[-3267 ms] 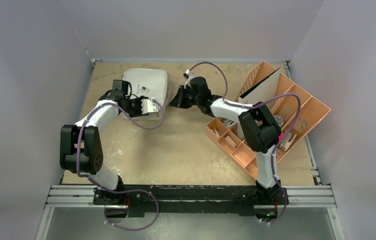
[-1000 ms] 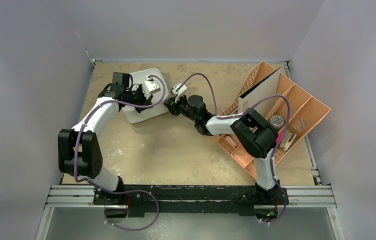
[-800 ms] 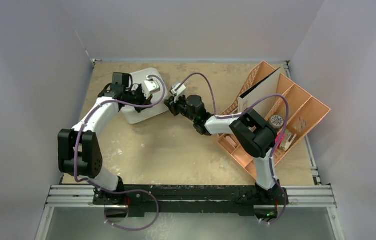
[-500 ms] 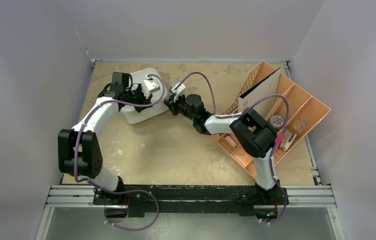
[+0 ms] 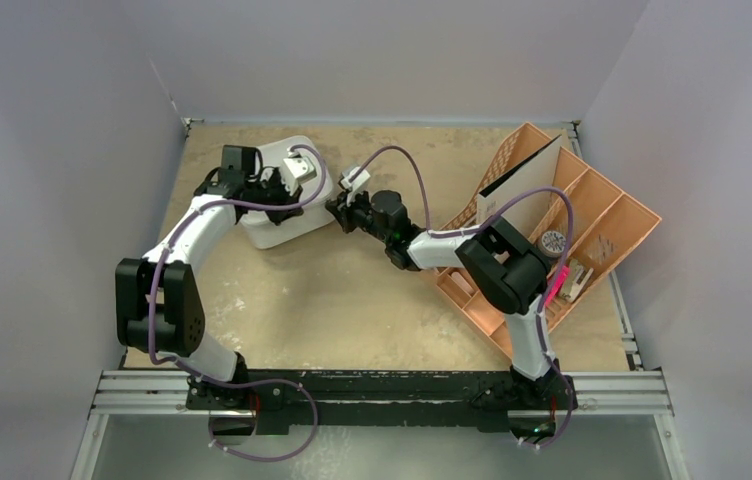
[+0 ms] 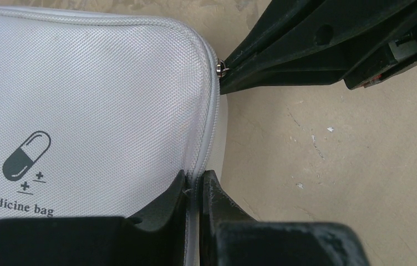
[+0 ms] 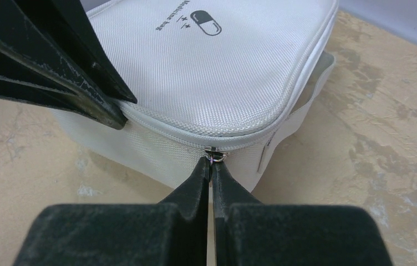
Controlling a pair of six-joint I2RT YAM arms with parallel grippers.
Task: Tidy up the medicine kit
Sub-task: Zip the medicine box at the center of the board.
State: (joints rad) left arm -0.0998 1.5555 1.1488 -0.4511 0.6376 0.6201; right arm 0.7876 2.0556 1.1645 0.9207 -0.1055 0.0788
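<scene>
The medicine kit (image 5: 277, 228) is a white fabric case with a dark pill logo, zipped closed, lying at the table's back left. My left gripper (image 5: 292, 198) is over it. In the left wrist view this gripper (image 6: 196, 180) is shut on the piped seam at the kit's (image 6: 84, 100) lid edge. My right gripper (image 5: 333, 208) reaches in from the right to the kit's corner. In the right wrist view it (image 7: 212, 162) is shut on the small metal zipper pull (image 7: 215, 155) on the kit's (image 7: 217, 72) side. The left fingers (image 7: 56, 61) show at top left there.
An orange compartmented tray (image 5: 612, 215) stands at the right, holding a white box (image 5: 527, 185) and small items. The right arm's elbow hangs over the tray's near end. Purple cables loop above both wrists. Bare tan table lies in front of the kit.
The right gripper slid slightly left to the kit's corner and closed on the zipper pull. The left gripper closed on the seam.
</scene>
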